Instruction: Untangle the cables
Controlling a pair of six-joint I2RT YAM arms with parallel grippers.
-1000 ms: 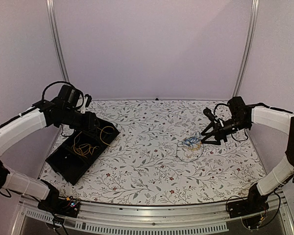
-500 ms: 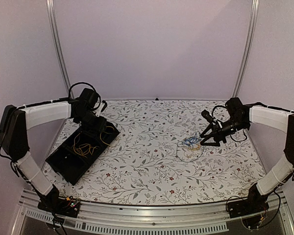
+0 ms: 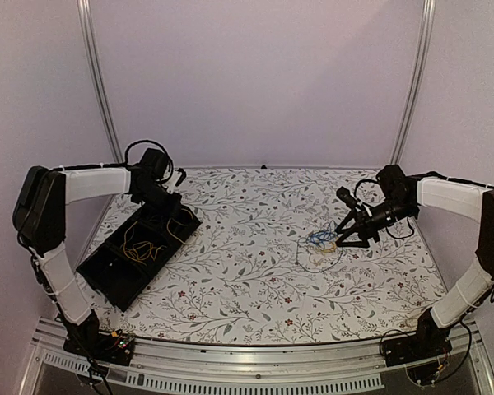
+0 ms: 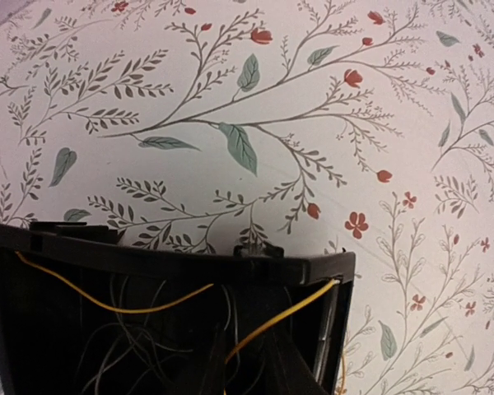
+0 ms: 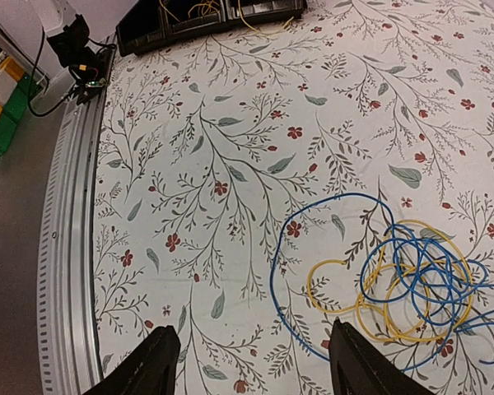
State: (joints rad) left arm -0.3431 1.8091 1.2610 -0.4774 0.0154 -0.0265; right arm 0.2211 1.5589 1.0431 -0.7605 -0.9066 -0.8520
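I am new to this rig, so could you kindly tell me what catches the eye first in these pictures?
First, the tangle of blue and yellow cables lying right of centre on the flowered table, with the right pincer open close beside it. Next, the black bin at the table's left, holding loose yellow wires.

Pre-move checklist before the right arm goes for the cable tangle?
1. Right gripper open: ok, fingers wide apart.
2. Nothing held in it: ok; cables lie on the table.
3. Tangle centred ahead of the fingers: not ok, most of it lies to one side of the gap.
4. Left gripper open or shut: cannot tell.
5. Tray wires contained: not ok, one yellow wire hangs over its wall.
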